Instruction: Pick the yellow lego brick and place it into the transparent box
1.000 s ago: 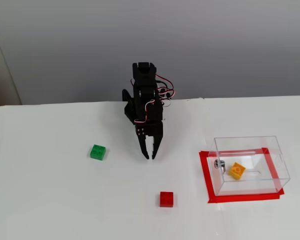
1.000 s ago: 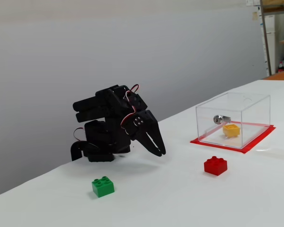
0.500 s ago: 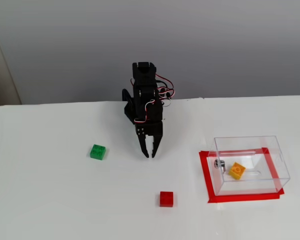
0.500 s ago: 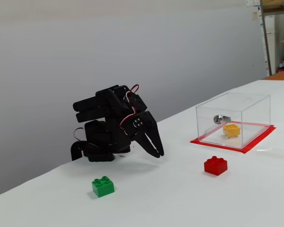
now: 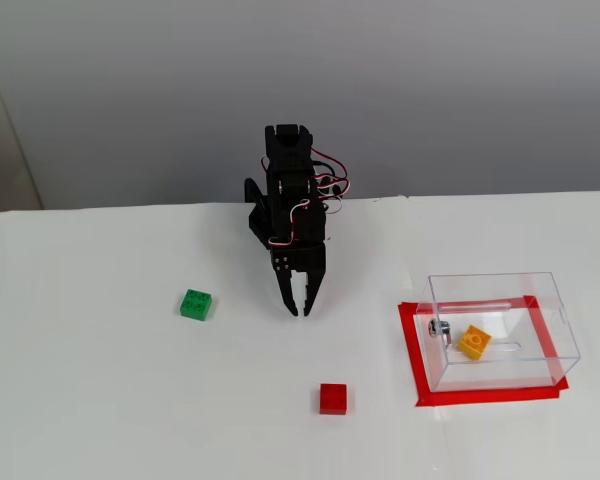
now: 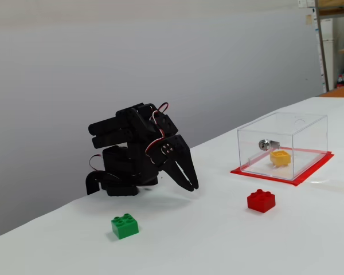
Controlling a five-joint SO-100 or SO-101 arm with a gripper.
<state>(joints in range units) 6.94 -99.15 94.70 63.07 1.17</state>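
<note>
The yellow lego brick [image 5: 474, 342] [image 6: 280, 157] lies inside the transparent box [image 5: 555, 312] [image 6: 309, 133], on its floor beside a small metal fitting. The box stands on a red-taped rectangle at the right in both fixed views. My black gripper [image 5: 299, 311] [image 6: 192, 185] hangs folded back near the arm's base, fingertips pointing down just above the table, well to the left of the box. Its jaws are together with nothing between them.
A green brick [image 5: 195, 304] [image 6: 124, 226] lies left of the gripper. A red brick [image 5: 332, 398] [image 6: 261, 200] lies in front of it, between gripper and box. The red tape [image 5: 412, 350] frames the box's base. The table is white.
The gripper has drawn back a little toward the arm's base and settled. The bricks and the box have stayed where they were.
</note>
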